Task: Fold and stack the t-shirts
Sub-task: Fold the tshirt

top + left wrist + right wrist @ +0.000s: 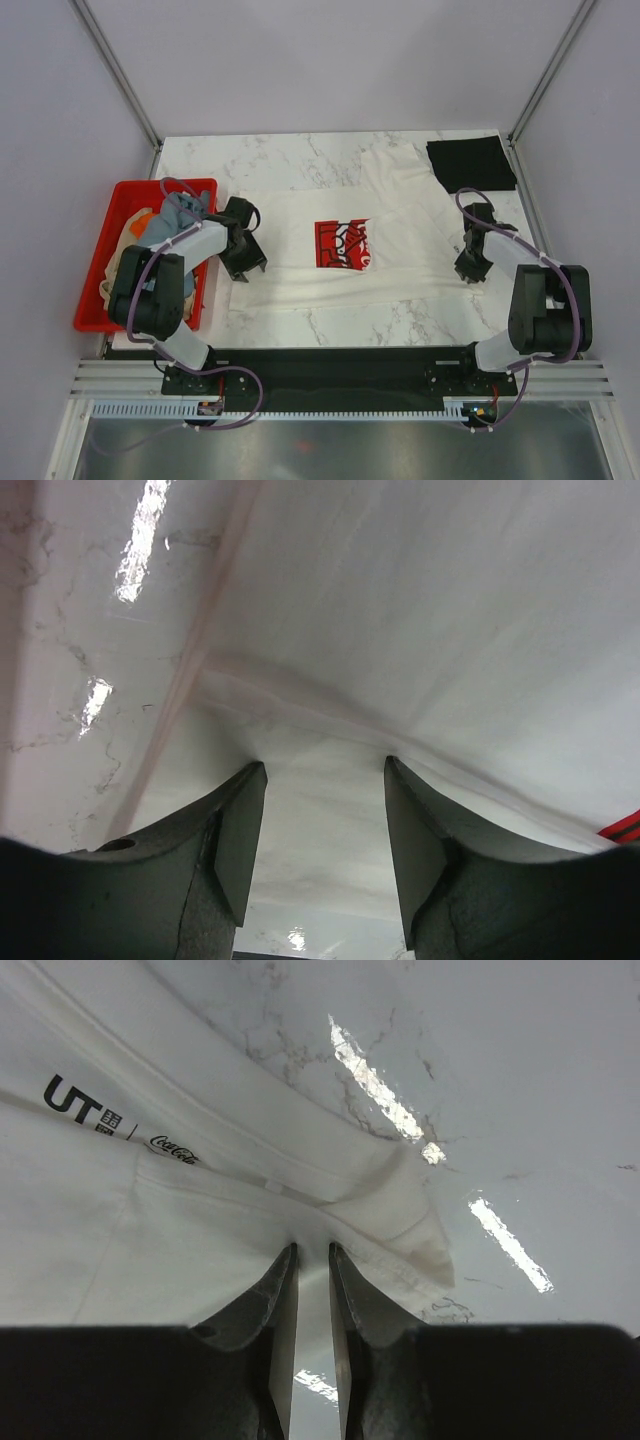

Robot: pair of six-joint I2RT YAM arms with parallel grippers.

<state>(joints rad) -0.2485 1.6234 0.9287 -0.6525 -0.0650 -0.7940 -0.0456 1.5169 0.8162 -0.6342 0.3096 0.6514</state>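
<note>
A cream-white t-shirt [400,200] with a red chest print [342,246] lies spread flat across the marble table. My left gripper [248,266] is at the shirt's left edge. It stands open, and a raised fold of the white cloth [330,730] lies just past its fingertips [250,780]. My right gripper [469,270] is low at the shirt's right edge by the printed logo. Its jaws stand a narrow way apart, with the hem puckered at their tips [313,1247]. A folded black t-shirt [470,163] lies at the back right corner.
A red plastic crate [100,310] stands at the table's left edge, right behind my left arm. It holds a grey-blue shirt [182,212] and pale cloth [125,262]. Metal frame posts rise at the back corners.
</note>
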